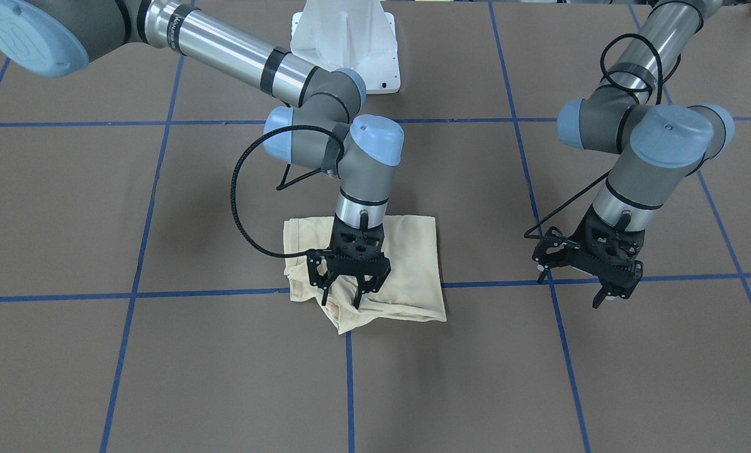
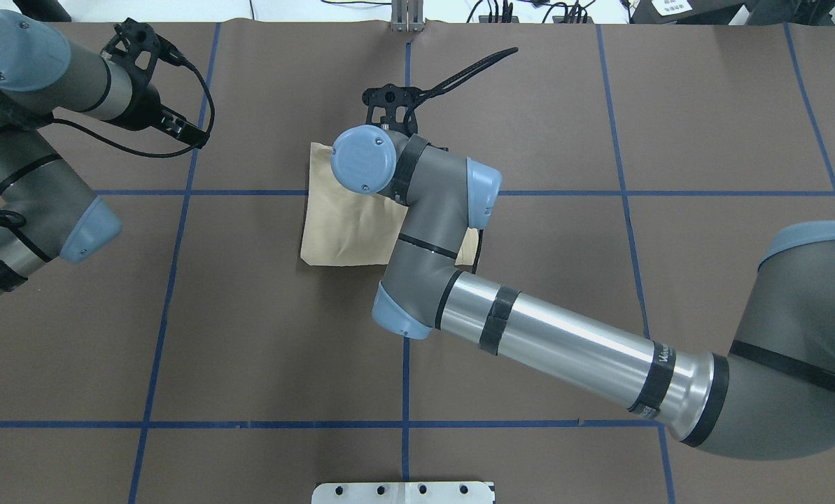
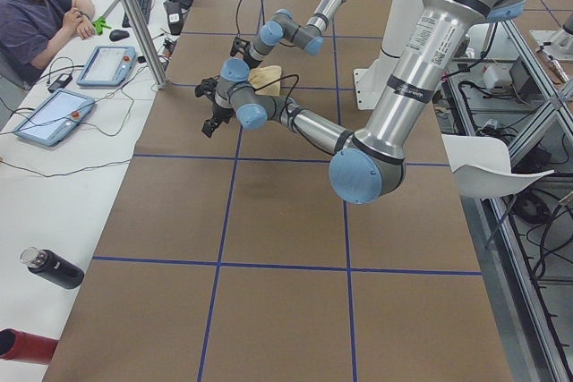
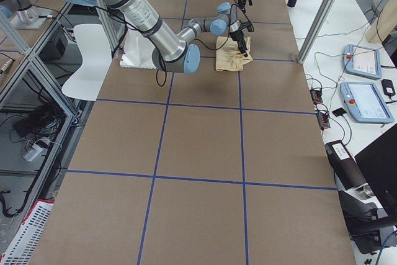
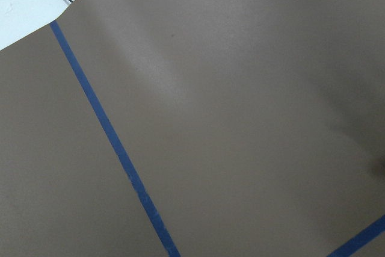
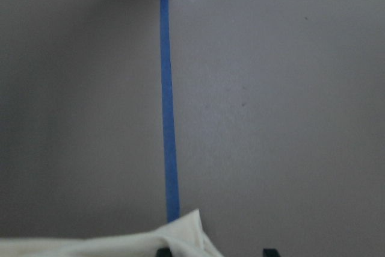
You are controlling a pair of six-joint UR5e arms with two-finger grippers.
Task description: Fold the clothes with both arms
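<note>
1. The right gripper (image 1: 343,294) is hanging with its fingers spread and pointing down, nothing between them. It is sitting over the edge of the T-shirt (image 1: 413,251) that is farthest from the white pedestal base (image 1: 344,44). Whether the tips are touching the cloth or hovering just off it, I cannot tell.
2. The left gripper (image 1: 605,292) is pointing down at bare table (image 1: 98,207), out toward the robot's left of the base. From where I am standing I can tell that its fingers are parted.
3. The T-shirt is lying in front of the base, on the operators' side of it, folded into a compact, roughly rectangular packet. Its print is not showing. Its longer side is running across the table, side to side as seen from the base. The corner farthest from the base, on the robot's right, is looking rumpled and is sticking out past the packet's edge.
4. What the next move is turning on, as I judge it: the cloth is lying directly beneath the right gripper, so that one is much the nearer. The left gripper is standing well apart from the packet and would have to travel inward along the packet's long axis to reach it.
5. Working outward, the right arm (image 1: 224,47) is reaching out from the base over the packet, and the left arm (image 1: 639,170) is dropping down at the side.
6. Counting: one T-shirt, two arms, two grippers, one base.
</note>
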